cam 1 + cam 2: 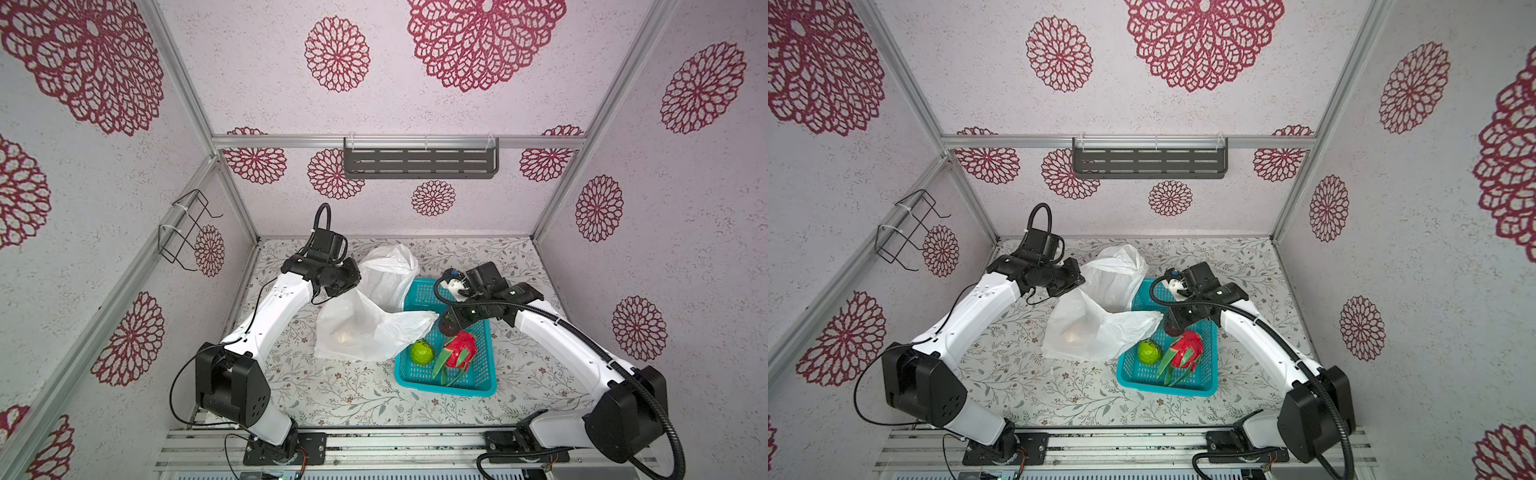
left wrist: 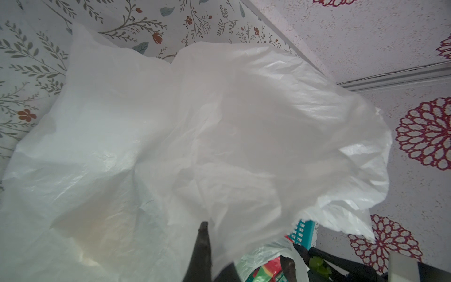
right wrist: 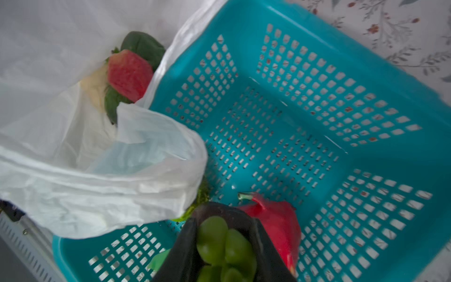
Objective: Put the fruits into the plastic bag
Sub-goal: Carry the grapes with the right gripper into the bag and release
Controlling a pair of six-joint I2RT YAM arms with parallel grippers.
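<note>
- Right gripper (image 3: 224, 221) hangs over the teal basket (image 1: 449, 385). Its jaws are closed on a dark fruit with green lobes (image 3: 229, 246). The fruit is clear of the basket floor.
- Left gripper (image 2: 204, 228) is pinched tight on the rim of the plastic bag (image 1: 357, 328), holding that side up. The bag's body slumps on the table (image 1: 353, 395), just left of the basket.
- Already in the bag: a red fruit (image 3: 129, 74) and a dark green avocado (image 3: 144, 45). Left in the basket: the dragon fruit (image 1: 460, 348) and a bumpy green fruit (image 1: 422, 352).
- Risk: a loose flap of bag lies over the basket's rim and narrows the mouth. A fruit released early would likely land on it and roll back.
- Risk: the thin film may slip from the left pinch, collapsing the opening.
- Risk: a round fruit can squirt out of a side grip.
- Bag mouth faces the basket. The held fruit's lobes face the wrist, and no clear long axis shows. The dragon fruit lies diagonally, scales toward the basket's near edge.
</note>
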